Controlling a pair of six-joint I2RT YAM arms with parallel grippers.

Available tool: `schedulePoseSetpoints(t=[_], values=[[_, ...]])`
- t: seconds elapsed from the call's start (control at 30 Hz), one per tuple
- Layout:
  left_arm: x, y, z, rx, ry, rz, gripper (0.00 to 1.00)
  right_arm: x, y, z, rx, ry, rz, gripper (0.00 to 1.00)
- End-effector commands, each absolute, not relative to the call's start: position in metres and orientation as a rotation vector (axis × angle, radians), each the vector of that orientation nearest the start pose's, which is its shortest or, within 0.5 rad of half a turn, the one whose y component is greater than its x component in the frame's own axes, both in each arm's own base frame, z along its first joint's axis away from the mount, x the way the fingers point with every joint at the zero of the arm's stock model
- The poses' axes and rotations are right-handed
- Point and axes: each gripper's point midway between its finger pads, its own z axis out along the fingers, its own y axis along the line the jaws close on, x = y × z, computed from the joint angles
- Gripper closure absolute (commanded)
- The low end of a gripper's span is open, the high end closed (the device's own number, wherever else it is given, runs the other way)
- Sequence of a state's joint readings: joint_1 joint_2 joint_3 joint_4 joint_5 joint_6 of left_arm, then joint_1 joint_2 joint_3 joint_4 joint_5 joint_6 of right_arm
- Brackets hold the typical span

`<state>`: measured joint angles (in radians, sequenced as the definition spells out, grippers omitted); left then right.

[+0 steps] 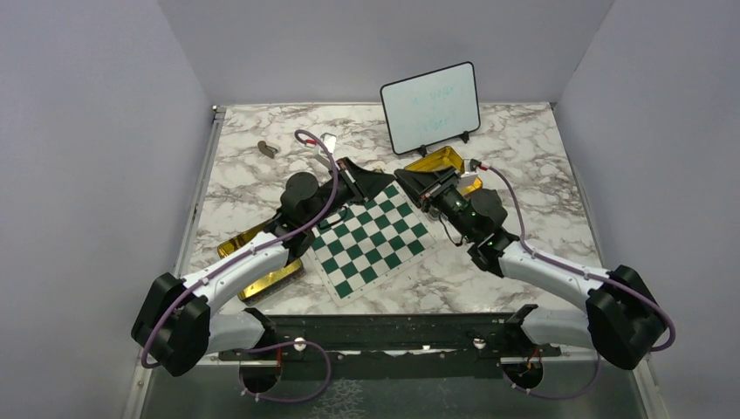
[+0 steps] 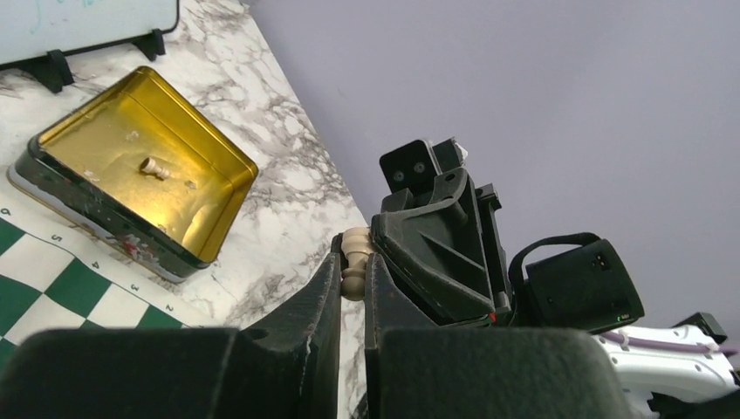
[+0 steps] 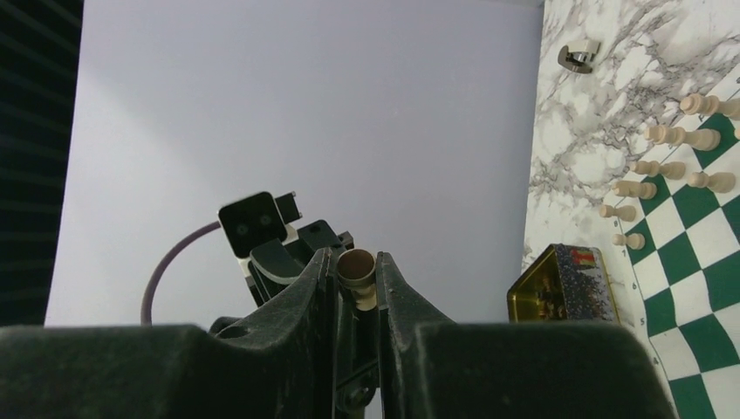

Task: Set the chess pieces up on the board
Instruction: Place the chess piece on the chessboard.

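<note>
1. the left hand and the right hand meet tip to tip in the air, just above the far corner of the board. the board lies flat on the marble bench.
2. one pale chess piece sits where the hands meet. the right hand is narrow and clamped on it. in the right wrist view the piece's round end faces the camera.
3. the left hand is narrow too, its fingers pressed on either side of the piece. i judge that both hands grip the same piece, a hand-to-hand pass.
4. the relation that matters is that, in the left wrist view, the piece's long axis runs along the left fingers, not across them.
5. the board lies below and to the near side of both hands. neither arm looks clearly nearer to it.
6. other pale pieces stand in two rows along one board edge. i cannot tell which square is free.
7. a gold tin sits just beside the board's far edge, with one small pale bit inside.
8. my judgement is that one hand must let go before the other can carry the piece down. the piece must also be turned upright, or it may tip when set on its square.
</note>
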<state>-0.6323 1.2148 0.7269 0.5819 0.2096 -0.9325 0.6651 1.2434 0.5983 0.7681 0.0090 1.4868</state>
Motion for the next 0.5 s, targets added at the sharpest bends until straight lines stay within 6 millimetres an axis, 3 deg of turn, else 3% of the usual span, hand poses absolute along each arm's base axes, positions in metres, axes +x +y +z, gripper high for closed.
schedulePoseSetpoints(t=[0.0, 0.2, 0.47], values=[[0.294, -0.283, 0.323, -0.025, 1.551, -1.385, 1.00, 0.283, 0.281, 0.265, 0.588, 1.660, 1.594, 0.89], [0.286, -0.296, 0.302, 0.060, 1.632, -1.421, 1.00, 0.264, 0.266, 0.246, 0.570, 1.700, 1.551, 0.88], [0.280, -0.311, 0.283, 0.141, 1.706, -1.479, 1.00, 0.270, 0.260, 0.246, 0.653, 1.664, 1.558, 0.89]])
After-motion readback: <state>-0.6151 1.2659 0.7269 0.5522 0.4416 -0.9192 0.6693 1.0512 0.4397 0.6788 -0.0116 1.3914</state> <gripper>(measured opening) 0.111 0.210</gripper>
